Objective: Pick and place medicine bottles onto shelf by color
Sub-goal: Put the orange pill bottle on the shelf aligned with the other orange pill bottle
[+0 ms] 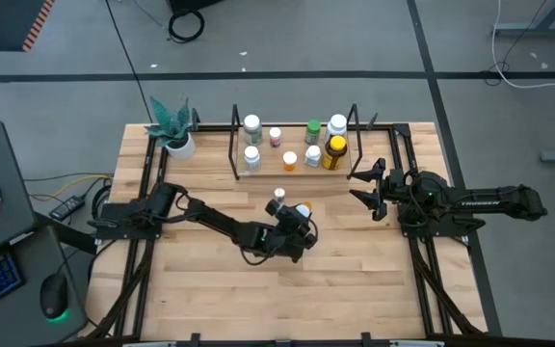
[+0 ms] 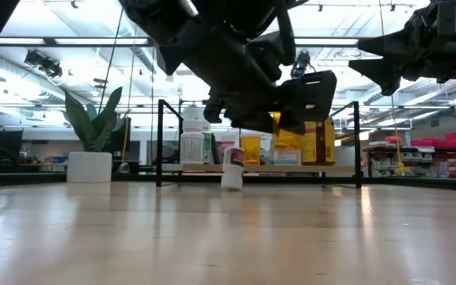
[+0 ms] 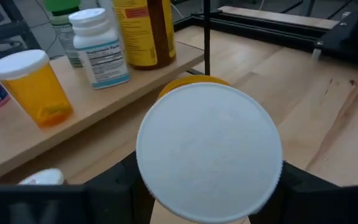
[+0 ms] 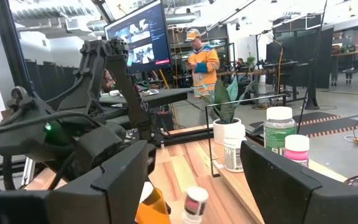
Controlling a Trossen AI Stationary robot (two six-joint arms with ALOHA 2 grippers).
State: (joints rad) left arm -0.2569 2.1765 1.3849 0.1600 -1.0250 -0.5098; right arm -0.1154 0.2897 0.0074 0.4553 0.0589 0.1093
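The shelf at the desk's far edge already carries several bottles, so the orange bottle clamped in the left gripper, which hangs above mid-desk, should probably travel high and settle beside the shelf's orange bottle, clear of the wire uprights. The right gripper, jaws apart and empty, waits near the shelf's right end. A small white bottle stands on the desk in front of the shelf and could be knocked; the plant pot is well aside.

Dark left arm stretched from nine o'clock toward table centre, its two-finger left gripper clamped around a white-capped orange bottle, dark right arm at three o'clock, right gripper raised, fingers parted
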